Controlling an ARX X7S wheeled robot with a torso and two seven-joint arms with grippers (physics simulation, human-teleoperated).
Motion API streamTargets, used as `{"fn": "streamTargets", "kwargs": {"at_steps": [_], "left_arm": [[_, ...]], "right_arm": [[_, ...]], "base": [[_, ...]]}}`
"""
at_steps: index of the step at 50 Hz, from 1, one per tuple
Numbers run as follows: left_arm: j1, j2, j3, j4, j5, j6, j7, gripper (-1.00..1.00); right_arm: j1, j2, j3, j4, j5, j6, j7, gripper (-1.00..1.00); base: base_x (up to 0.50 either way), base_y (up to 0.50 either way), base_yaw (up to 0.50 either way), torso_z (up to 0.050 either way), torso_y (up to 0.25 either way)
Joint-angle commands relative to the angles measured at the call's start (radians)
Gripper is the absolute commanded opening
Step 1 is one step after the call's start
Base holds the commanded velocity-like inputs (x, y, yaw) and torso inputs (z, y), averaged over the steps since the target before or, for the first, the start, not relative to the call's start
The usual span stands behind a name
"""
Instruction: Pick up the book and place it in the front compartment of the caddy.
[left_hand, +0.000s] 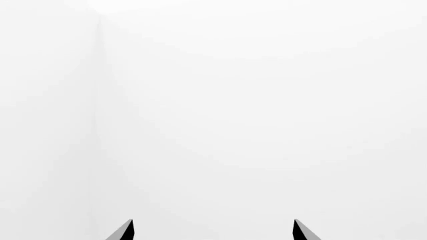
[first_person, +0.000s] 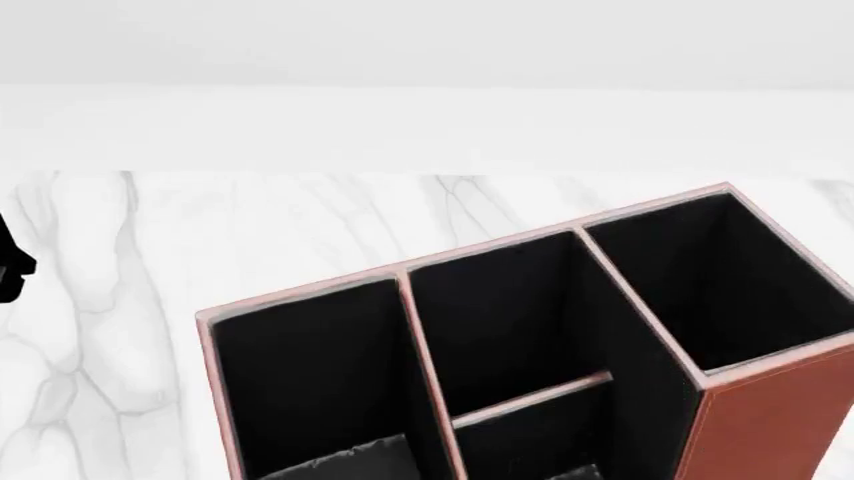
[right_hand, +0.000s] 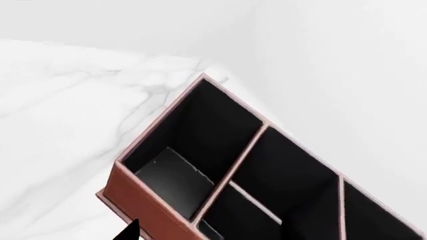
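I cannot make out the book; the flat dark surface down inside one side column of the caddy (right_hand: 143, 202) is the caddy's own floor; in the head view that is the caddy's left column, and only a grey bit of the floor (first_person: 334, 462) shows at the bottom. The middle column is split by a low divider (first_person: 534, 396). The caddy stands on the white marble table (first_person: 107, 300). The left gripper (left_hand: 213, 234) has its two tips wide apart with nothing between them, facing a plain white wall. Only one dark tip of the right gripper (right_hand: 132, 231) shows, near the caddy's brown wall, so I cannot tell if it is spread or closed.
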Motion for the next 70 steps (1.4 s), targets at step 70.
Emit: {"fn": "streamTargets", "kwargs": {"at_steps": [70], "left_arm": [[-0.001,-0.009,-0.021,-0.007,-0.020,0.011,-0.009,1.00]], "right_arm": [[-0.259,0.123,-0.333,0.010,-0.449,0.007,-0.021,1.00]], "base": [[0.00,0.00,0.00,0.000,0.000]]}}
